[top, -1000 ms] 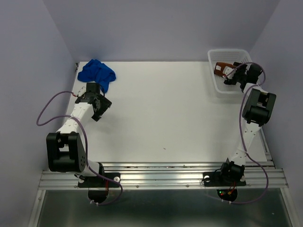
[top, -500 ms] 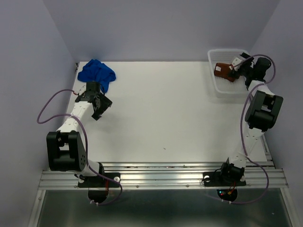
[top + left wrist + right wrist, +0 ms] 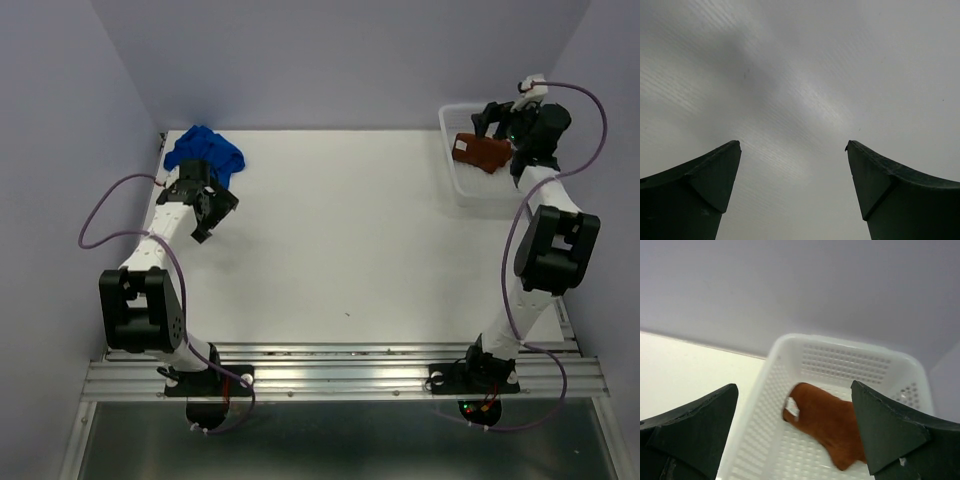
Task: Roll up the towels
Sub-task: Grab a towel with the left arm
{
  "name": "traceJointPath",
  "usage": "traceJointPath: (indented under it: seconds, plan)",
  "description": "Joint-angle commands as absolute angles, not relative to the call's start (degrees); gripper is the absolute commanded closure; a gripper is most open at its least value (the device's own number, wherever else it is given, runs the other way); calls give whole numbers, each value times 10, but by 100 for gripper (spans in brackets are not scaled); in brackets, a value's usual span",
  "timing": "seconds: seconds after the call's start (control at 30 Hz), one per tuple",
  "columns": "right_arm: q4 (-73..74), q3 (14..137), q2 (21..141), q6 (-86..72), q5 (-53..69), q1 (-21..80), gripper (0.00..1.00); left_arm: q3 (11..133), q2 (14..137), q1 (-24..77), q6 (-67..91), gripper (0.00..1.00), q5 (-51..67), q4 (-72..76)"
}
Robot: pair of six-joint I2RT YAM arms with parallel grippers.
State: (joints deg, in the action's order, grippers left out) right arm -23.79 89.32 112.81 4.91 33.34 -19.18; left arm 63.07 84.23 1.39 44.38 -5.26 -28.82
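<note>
The rust-brown towel (image 3: 480,150) lies crumpled inside the white mesh basket (image 3: 470,190) at the far right; it also shows in the right wrist view (image 3: 832,425). My right gripper (image 3: 493,124) hovers above the basket's far side, open and empty (image 3: 794,386), with the towel below it. The blue towel (image 3: 205,152) lies bunched at the far left corner of the table. My left gripper (image 3: 212,217) is just in front of it, open and empty (image 3: 792,142), and its wrist view holds only bare table.
The basket (image 3: 765,410) stands against the back wall in the right corner. Grey walls close the table on the left, back and right. The white table top (image 3: 350,230) lies between the arms.
My right gripper has lifted up and back out of the basket, leaving the rust-brown towel lying in it. My left gripper has shifted slightly toward the blue towel.
</note>
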Motion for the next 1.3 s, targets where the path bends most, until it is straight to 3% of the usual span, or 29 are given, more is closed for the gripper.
traceJointPath:
  seconds: [0.0, 0.07, 0.23, 0.43, 0.6, 0.67, 0.77, 0.8, 0.83, 0.87, 1.0, 1.1, 1.27]
  plan:
    - [-178, 876, 1058, 28, 234, -62, 0, 694, 888, 4, 439, 1, -84, -250]
    - [-180, 861, 1037, -23, 184, -3, 0, 742, 936, -24, 438, 1, -96, -230]
    - [-242, 805, 1006, -184, 174, 35, 0, 867, 1072, -46, 406, 1, -75, -217]
    - [-206, 762, 945, -168, 90, 117, 0, 1060, 1243, -51, 332, 1, -83, -249]
    - [-199, 695, 879, -172, 38, 124, 0, 1120, 1324, -47, 302, 2, -61, -239]
    - [-192, 663, 841, -179, 19, 124, 0, 1144, 1348, -47, 293, 9, -29, -246]
    - [-194, 615, 785, -219, -26, 124, 0, 1143, 1356, -33, 285, 39, -25, -249]
    - [-195, 603, 754, -241, -49, 124, 0, 1138, 1356, -25, 276, 70, -19, -250]
    - [-195, 593, 738, -252, -61, 124, 0, 1135, 1353, -20, 273, 92, -11, -253]
    - [-195, 582, 723, -260, -73, 124, 0, 1129, 1347, -18, 269, 100, -4, -254]
    - [-192, 499, 638, -311, -127, 124, 0, 1063, 1277, -4, 271, 100, 30, -229]
    - [-158, 477, 586, -298, -78, 124, 0, 1007, 1168, 23, 285, 100, 47, -192]
    - [35, 515, 571, -300, -11, 124, 0, 945, 994, 98, 312, 100, 97, -149]
